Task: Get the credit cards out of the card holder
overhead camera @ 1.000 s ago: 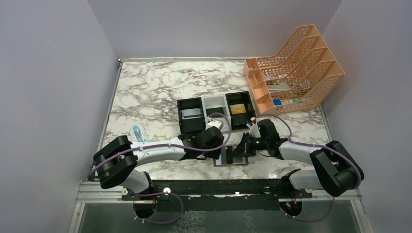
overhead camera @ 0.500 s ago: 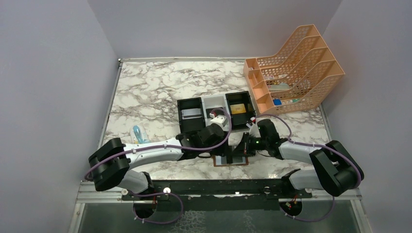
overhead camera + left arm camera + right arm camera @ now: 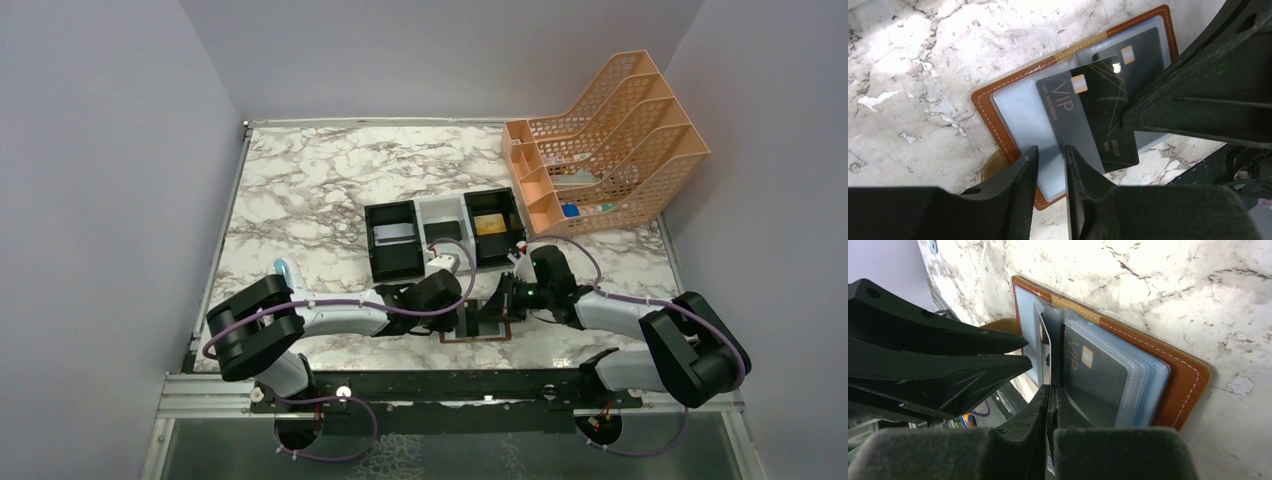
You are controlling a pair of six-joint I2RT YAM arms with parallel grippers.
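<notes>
The brown card holder [image 3: 478, 335] lies open near the table's front edge, pale blue pockets [image 3: 1020, 107] up. A dark "VIP" credit card [image 3: 1088, 112] sticks out of a pocket at a slant. Another dark card [image 3: 1148, 52] sits deeper in a pocket behind it. My left gripper [image 3: 1050, 152] hovers at the slanted card's lower corner, jaws narrowly open, with pocket and card edge showing in the gap. My right gripper [image 3: 1052, 387] is shut on a clear pocket leaf [image 3: 1048, 352] of the card holder, holding it up beside the VIP card [image 3: 1093, 375].
A black-and-white three-compartment tray [image 3: 445, 213] stands just behind the holder, with a grey card [image 3: 393, 234] in its left bin and a gold-tan card [image 3: 490, 224] in its right bin. An orange file rack [image 3: 605, 140] fills the back right. A small blue object [image 3: 283, 270] lies left.
My left gripper has come down and nearer to the holder, and its jaws have narrowed. The right gripper has kept its grip on the pocket leaf.
</notes>
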